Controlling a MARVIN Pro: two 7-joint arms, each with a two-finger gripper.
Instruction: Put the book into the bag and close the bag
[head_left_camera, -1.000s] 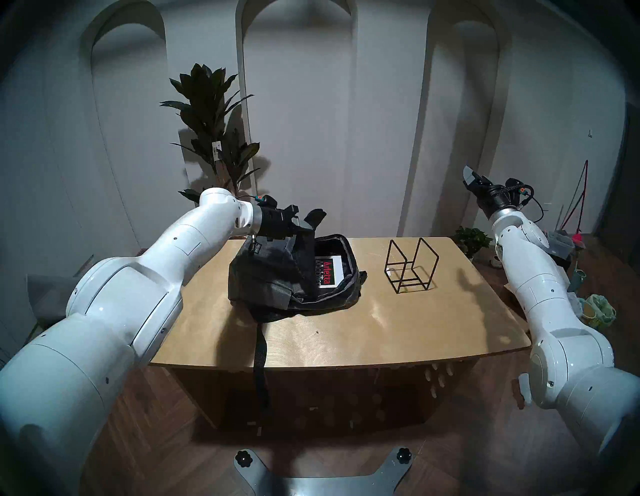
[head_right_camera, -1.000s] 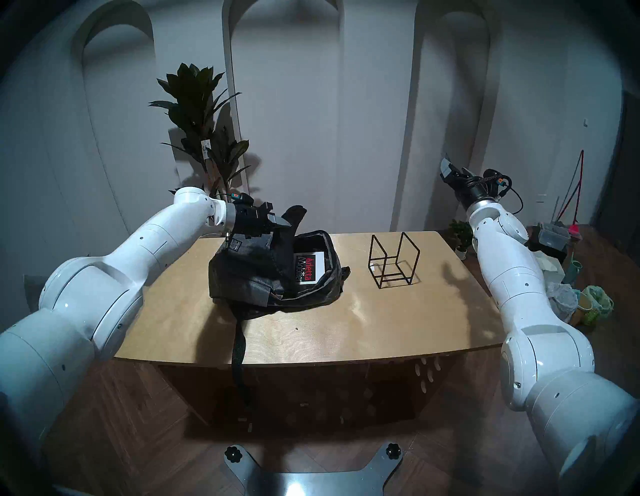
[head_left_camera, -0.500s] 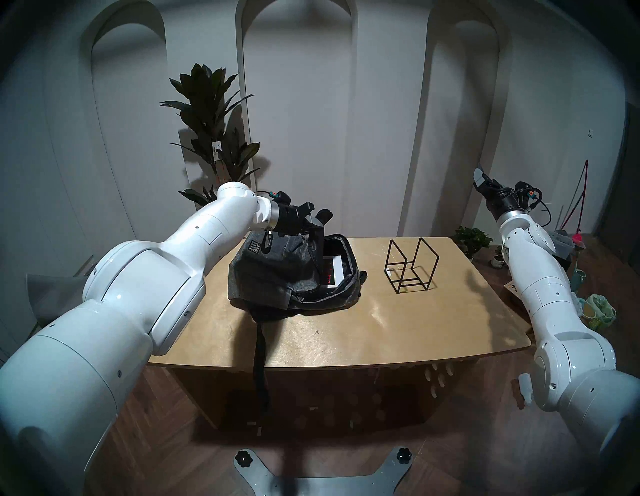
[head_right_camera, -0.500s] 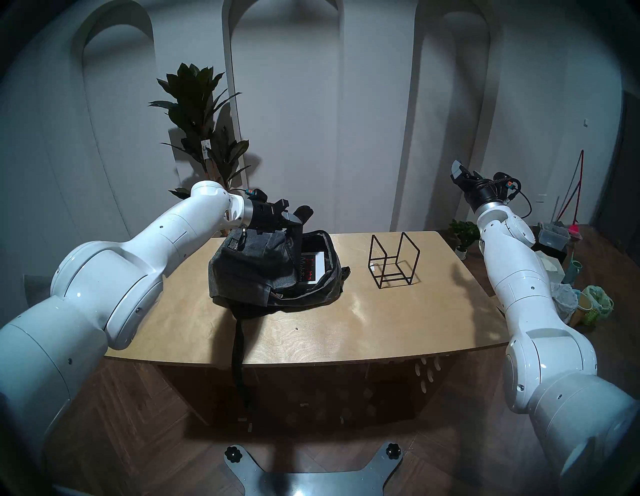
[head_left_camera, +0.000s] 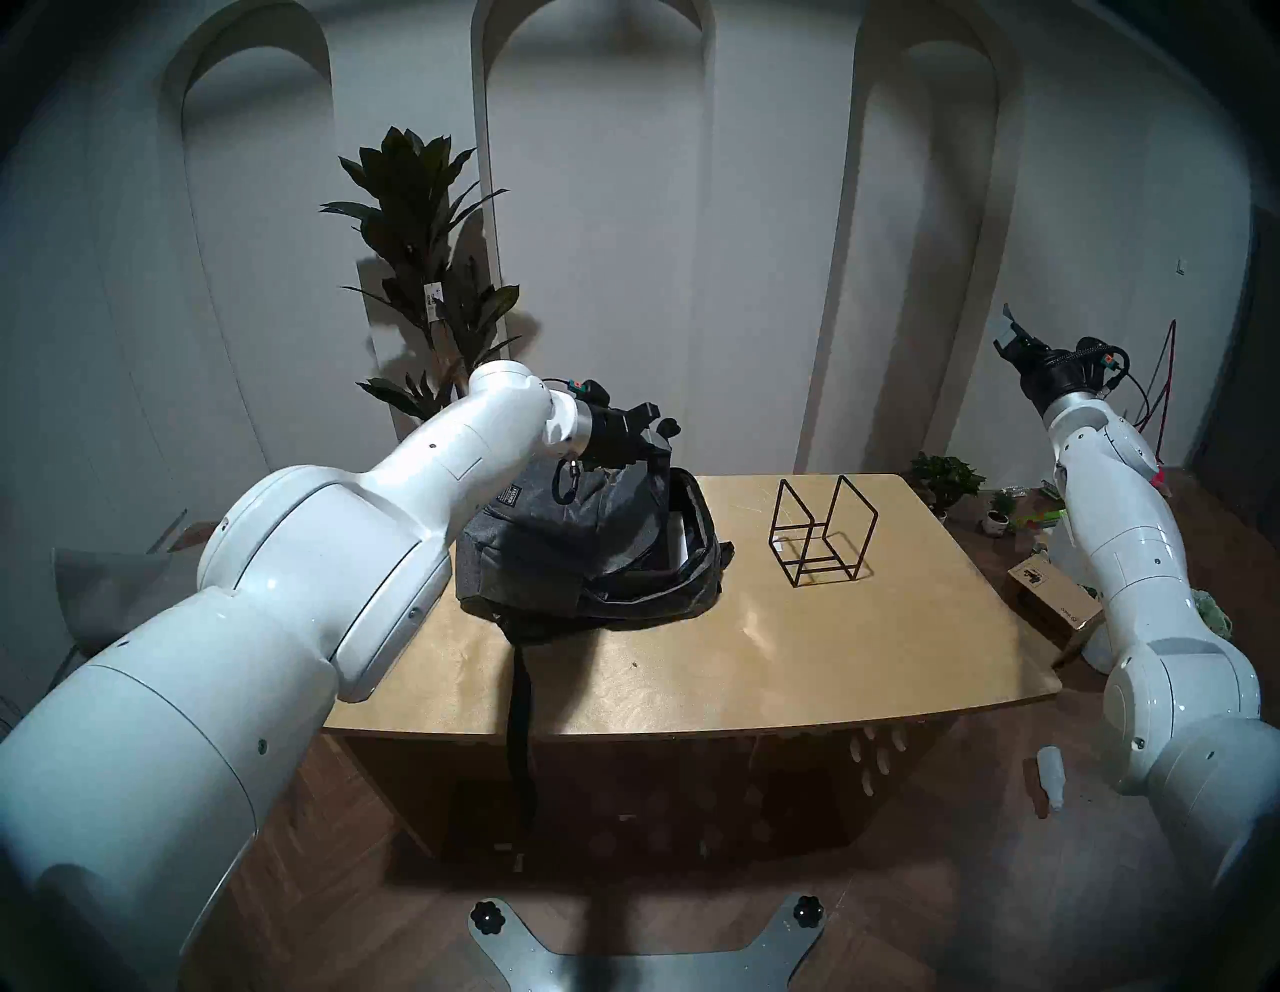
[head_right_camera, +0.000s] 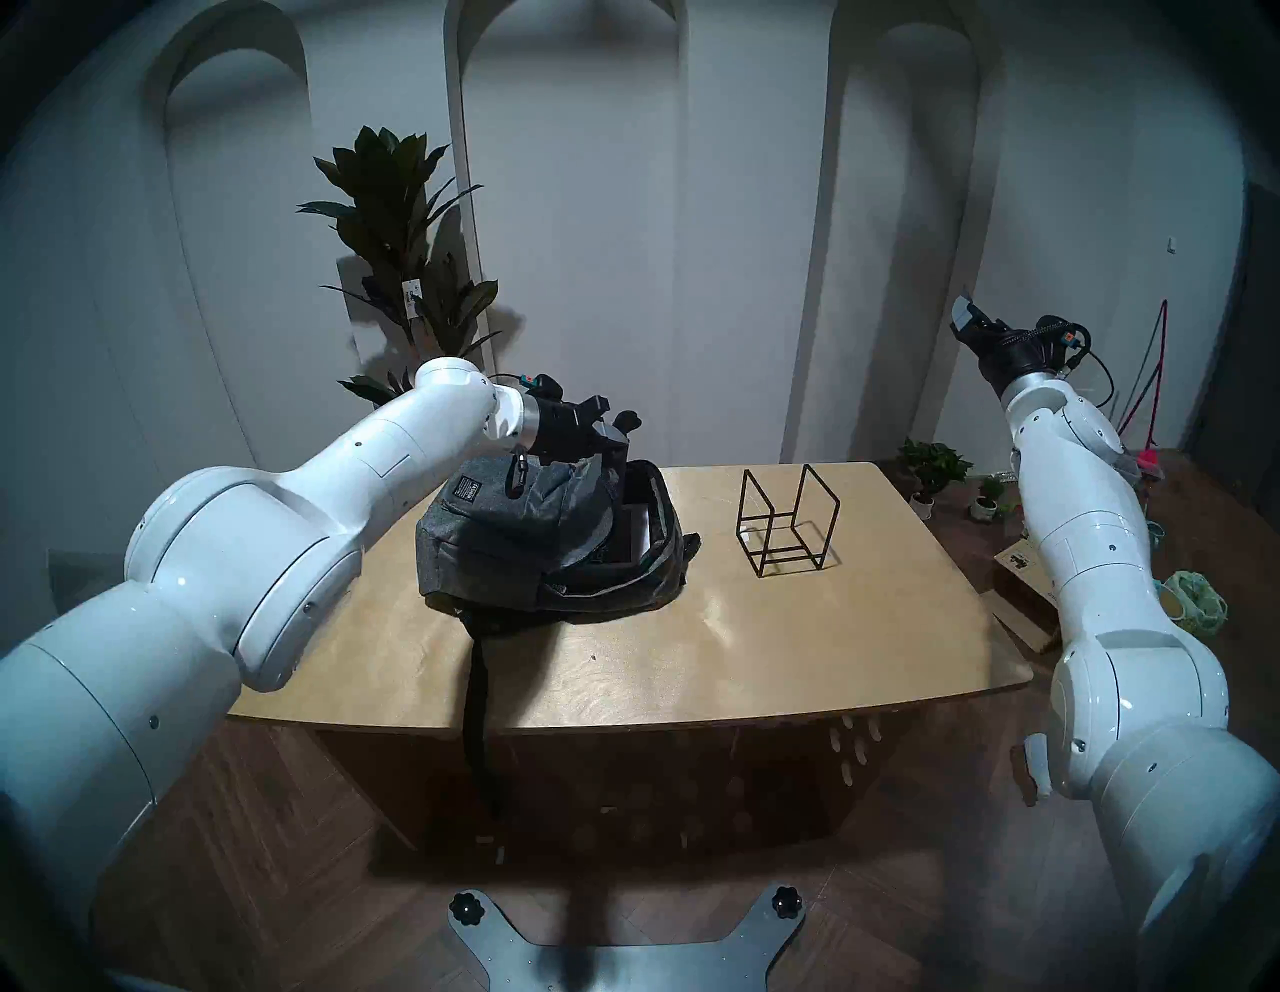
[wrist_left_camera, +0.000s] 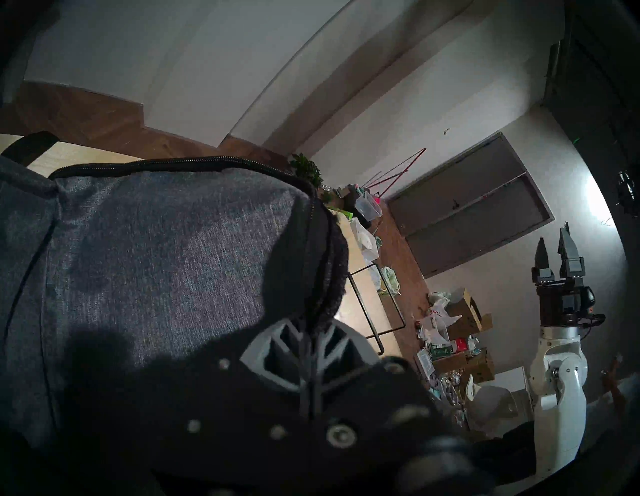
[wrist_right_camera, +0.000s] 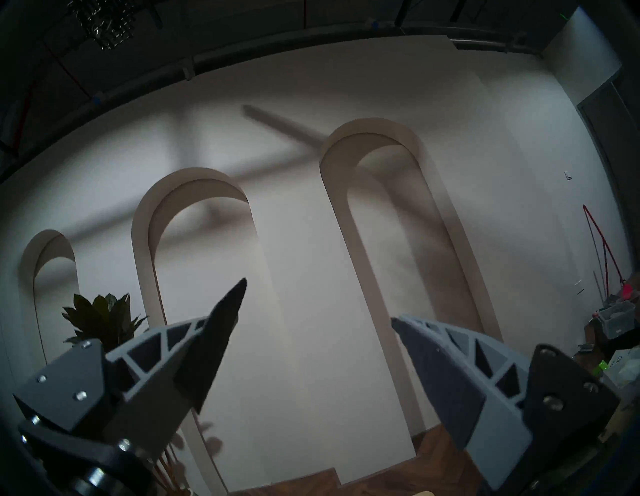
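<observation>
The grey bag (head_left_camera: 554, 547) lies on the wooden table (head_left_camera: 762, 658), its main compartment still gaping on the right side. My left gripper (head_left_camera: 658, 443) is shut on the zipper edge of the bag's front flap and holds it up over the opening; the left wrist view shows the gripper (wrist_left_camera: 313, 341) clamped on the flap (wrist_left_camera: 156, 242). The book (head_left_camera: 682, 539) lies inside the bag, and only a thin white strip shows past the flap, also in the right head view (head_right_camera: 647, 530). My right gripper (head_left_camera: 1008, 332) is open and empty, raised high beyond the table's right end (wrist_right_camera: 318, 301).
A black wire rack (head_left_camera: 821, 530) stands on the table to the right of the bag. The bag's long black strap (head_left_camera: 519, 727) hangs over the table's front edge. A tall plant (head_left_camera: 422, 277) stands behind the table. Boxes and clutter (head_left_camera: 1053, 603) lie on the floor at right.
My left gripper has carried the flap to the right over the opening, hiding the book's black label. My right arm has swung up and to the right, away from the table.
</observation>
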